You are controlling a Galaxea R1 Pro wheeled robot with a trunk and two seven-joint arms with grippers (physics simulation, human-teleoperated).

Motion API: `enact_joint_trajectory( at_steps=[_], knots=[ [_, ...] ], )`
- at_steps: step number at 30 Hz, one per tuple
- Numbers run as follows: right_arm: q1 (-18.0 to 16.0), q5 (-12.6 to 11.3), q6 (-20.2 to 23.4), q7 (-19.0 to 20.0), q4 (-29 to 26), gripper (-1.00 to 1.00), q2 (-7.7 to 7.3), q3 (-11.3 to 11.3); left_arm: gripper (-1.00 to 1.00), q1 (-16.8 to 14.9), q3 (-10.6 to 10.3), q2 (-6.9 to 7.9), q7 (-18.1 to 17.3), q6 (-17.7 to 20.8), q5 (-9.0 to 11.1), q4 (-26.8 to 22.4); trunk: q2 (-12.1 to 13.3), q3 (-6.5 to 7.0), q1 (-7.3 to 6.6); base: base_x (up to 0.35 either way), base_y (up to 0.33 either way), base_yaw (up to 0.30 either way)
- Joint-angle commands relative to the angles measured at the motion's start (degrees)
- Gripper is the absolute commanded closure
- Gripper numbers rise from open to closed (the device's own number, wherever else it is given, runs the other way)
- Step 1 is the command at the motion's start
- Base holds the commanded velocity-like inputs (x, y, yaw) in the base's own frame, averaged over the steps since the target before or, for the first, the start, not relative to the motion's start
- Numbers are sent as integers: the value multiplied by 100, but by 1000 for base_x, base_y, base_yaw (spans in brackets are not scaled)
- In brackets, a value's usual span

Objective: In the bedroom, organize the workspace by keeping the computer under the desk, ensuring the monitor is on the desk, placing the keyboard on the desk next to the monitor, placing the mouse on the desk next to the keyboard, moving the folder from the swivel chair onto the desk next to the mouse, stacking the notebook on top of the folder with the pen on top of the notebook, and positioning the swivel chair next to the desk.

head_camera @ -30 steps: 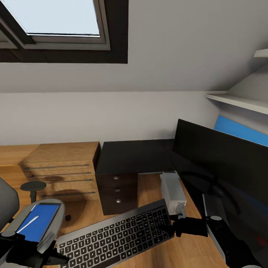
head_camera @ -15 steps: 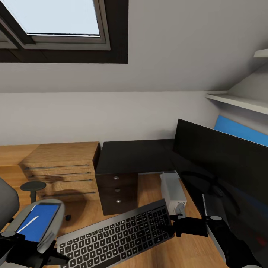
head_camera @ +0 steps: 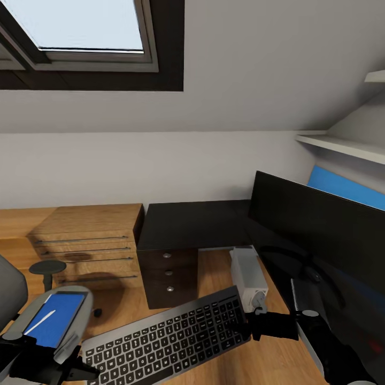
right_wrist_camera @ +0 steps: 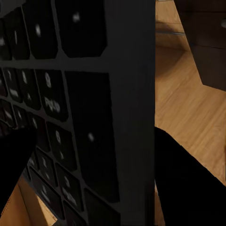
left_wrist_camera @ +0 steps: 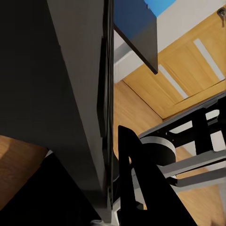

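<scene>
You have the keyboard (head_camera: 167, 339) lifted off the floor between both arms, tilted so its right end rides higher than its left. Your right gripper (head_camera: 247, 327) reaches in from the lower right with the forearm nearly level, and its fingers are clamped on the keyboard's right edge; in the right wrist view the keys (right_wrist_camera: 80, 117) run close past the lens with a dark finger (right_wrist_camera: 181, 188) on either side of the board. Your left gripper (head_camera: 80, 369) comes in low from the lower left corner, its fingers closed on the keyboard's left end; in the left wrist view the board's thin edge (left_wrist_camera: 106, 117) runs between the two black fingers (left_wrist_camera: 136, 188).

Beyond the keyboard, the desk (head_camera: 192, 224) stands against the white wall, its black top bare on this stretch and its drawers (head_camera: 168, 272) with round silver knobs facing you. The monitor (head_camera: 321, 230) stands at your right, its wide black screen angled across the view, its curved stand (head_camera: 299, 262) dimly visible. The computer (head_camera: 247, 272), a light grey box, sits on the wooden floor just beside the drawers, below the monitor's near edge.

At lower left the swivel chair (head_camera: 10, 291) shows its grey back and one black armrest (head_camera: 47, 267). The blue folder (head_camera: 53, 320) lies on its seat, with the whitish pen (head_camera: 40, 322) on top. A low wooden chest of drawers stands left of the desk.
</scene>
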Motion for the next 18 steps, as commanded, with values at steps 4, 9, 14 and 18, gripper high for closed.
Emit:
enact_joint_trajectory(
  at_steps=[4, 9, 14, 18],
  knots=[
    [-4, 1, 44, 11, -4, 100, -2, 8, 100, -7, -24, 7, -7, 31, 49, -7, -14, -13, 4, 0, 0, 0],
    [-4, 1, 44, 12, -4, 100, -2, 8, 100, -8, -15, 7, -7, 31, 49, -8, -14, -13, 4, 0, 0, 0],
    [-4, 1, 44, 13, -4, 100, -8, 1, 100, -8, -11, 7, -7, 31, 49, -4, -14, -13, 4, 0, 0, 0],
    [-4, -3, 44, 16, -4, 100, -10, 0, 100, -8, -6, 7, -7, 31, 50, -5, -14, -13, 4, 0, 0, 0]
  ],
)
